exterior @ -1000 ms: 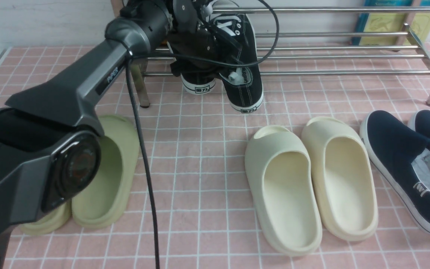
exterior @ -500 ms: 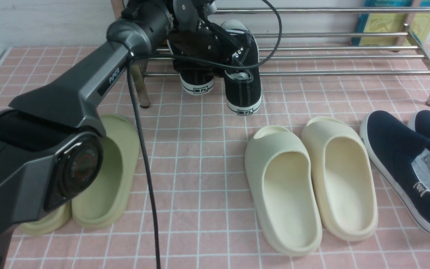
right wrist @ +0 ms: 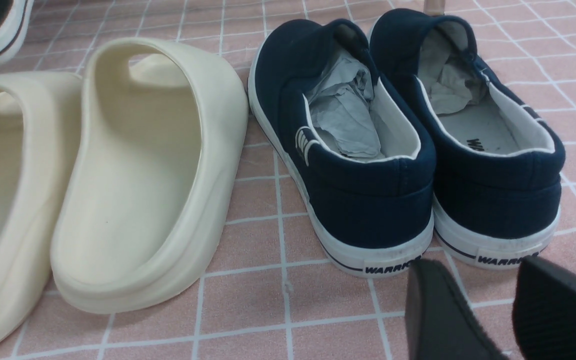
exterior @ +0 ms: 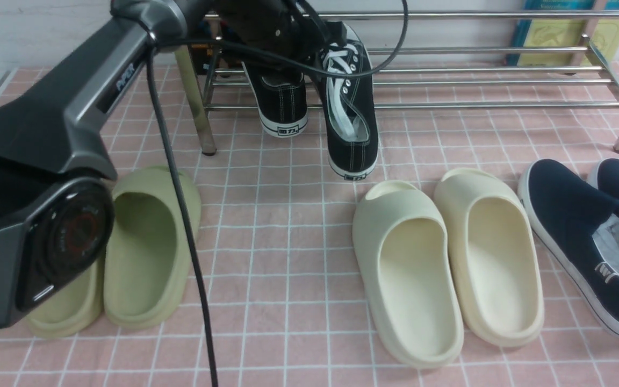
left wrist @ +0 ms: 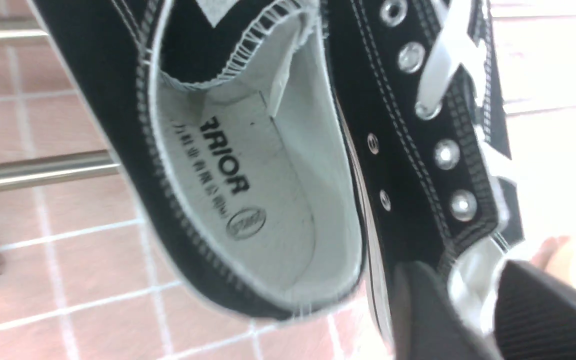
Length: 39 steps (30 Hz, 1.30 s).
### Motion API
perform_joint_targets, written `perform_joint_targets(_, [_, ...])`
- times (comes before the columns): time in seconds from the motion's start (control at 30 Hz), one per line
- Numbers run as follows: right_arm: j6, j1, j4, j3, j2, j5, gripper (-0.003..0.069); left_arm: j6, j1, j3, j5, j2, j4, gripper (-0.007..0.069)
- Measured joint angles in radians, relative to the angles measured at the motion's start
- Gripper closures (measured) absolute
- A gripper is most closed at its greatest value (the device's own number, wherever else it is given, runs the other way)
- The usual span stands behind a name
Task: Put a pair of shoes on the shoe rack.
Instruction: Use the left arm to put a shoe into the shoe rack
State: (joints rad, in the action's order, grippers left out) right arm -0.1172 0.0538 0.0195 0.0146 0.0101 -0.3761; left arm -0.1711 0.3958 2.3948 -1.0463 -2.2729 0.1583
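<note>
Apparently the grip has just been let go. At the far left the robot's left arm [exterior: 46, 118] has lifted a little compared with a moment ago, passing over the olive slides [exterior: 148, 242], which lie where they did. Farther along, the left sneaker [exterior: 285, 105] sits at the left end of the chrome rack [exterior: 492, 105], heel jutting out past the front bar. Just beside it is the right sneaker [exterior: 350, 102], and that is the one that has moved: its heel has come nearer to me and lower, and the shoe has rolled so that laces and opening show. The left claw [left wrist: 468, 300] is spread, its fingers apart by the laces of that rolled shoe; whether they touch it I can't tell.

For the task, I'd say both shoes are at the rack but the second isn't settled. It looks tilted and hangs well out over the front, so it could slip down. My guess is that it wants a push inward and a turn upright until it matches its mate.

Toward the right, the cream slides [exterior: 417, 333] and then the navy slip-ons [exterior: 562, 215] lie untouched on the tiled floor [exterior: 299, 322]. The right claw [right wrist: 488, 310] stands spread near the slip-ons, pinching nothing.
</note>
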Motion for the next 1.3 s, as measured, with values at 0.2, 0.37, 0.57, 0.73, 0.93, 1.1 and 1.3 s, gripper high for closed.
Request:
perform_joint_targets(0.2, [0.0,0.0,0.0,0.0,0.0,0.0,0.0419,0.075,0.006,0.004,-0.095,0.042,-0.043,0.0615])
perform_joint_targets(0.37, [0.0,0.0,0.0,0.0,0.0,0.0,0.0419,0.132,0.025,-0.002,-0.165,0.042,-0.052,0.0622])
perform_joint_targets(0.57, [0.0,0.0,0.0,0.0,0.0,0.0,0.0419,0.225,0.127,-0.131,-0.188,0.042,-0.034,0.0622])
perform_joint_targets(0.73, [0.0,0.0,0.0,0.0,0.0,0.0,0.0419,0.237,0.182,-0.271,-0.127,0.012,-0.028,0.0622])
perform_joint_targets(0.93, [0.0,0.0,0.0,0.0,0.0,0.0,0.0419,0.222,0.182,-0.307,0.04,-0.052,-0.036,0.0622])
perform_joint_targets(1.1, [0.0,0.0,0.0,0.0,0.0,0.0,0.0419,0.1,0.185,-0.302,0.114,-0.064,-0.113,0.0622])
perform_joint_targets(1.3, [0.0,0.0,0.0,0.0,0.0,0.0,0.0419,0.014,0.197,-0.199,0.055,-0.064,-0.18,0.0617])
